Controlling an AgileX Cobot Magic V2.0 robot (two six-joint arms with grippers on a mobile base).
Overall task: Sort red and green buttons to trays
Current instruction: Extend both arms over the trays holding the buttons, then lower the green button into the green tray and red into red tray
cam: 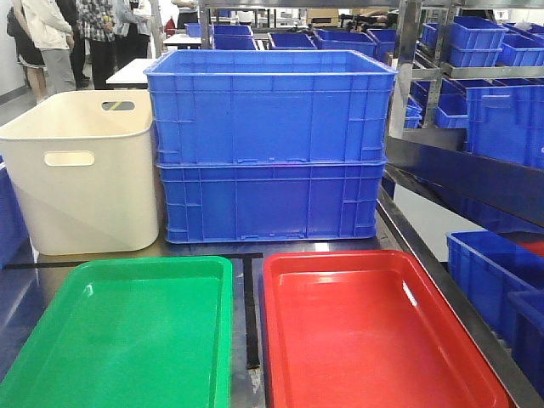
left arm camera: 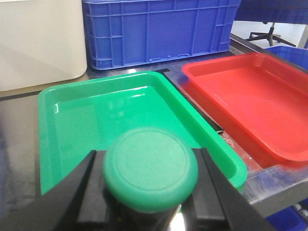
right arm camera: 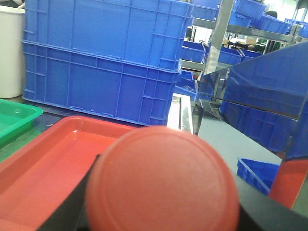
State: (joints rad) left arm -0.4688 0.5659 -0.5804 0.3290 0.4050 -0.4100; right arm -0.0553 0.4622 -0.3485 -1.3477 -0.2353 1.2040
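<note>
My left gripper [left arm camera: 150,192] is shut on the green button [left arm camera: 150,168], whose round green cap faces the camera between the black fingers [left arm camera: 72,197], above the near end of the green tray [left arm camera: 120,110]. My right gripper [right arm camera: 161,211] is shut on the red button [right arm camera: 161,185], whose red cap fills the lower view, above the near right part of the red tray [right arm camera: 43,159]. In the front view the green tray [cam: 127,331] lies left and the red tray [cam: 374,331] right, both bare inside. Neither gripper nor button shows in the front view.
Two stacked blue crates [cam: 270,144] stand behind the trays, a cream bin [cam: 81,170] to their left. A black tape line [cam: 250,306] runs between the trays. Shelving with blue crates [cam: 493,93] lines the right side. People [cam: 59,38] stand far back left.
</note>
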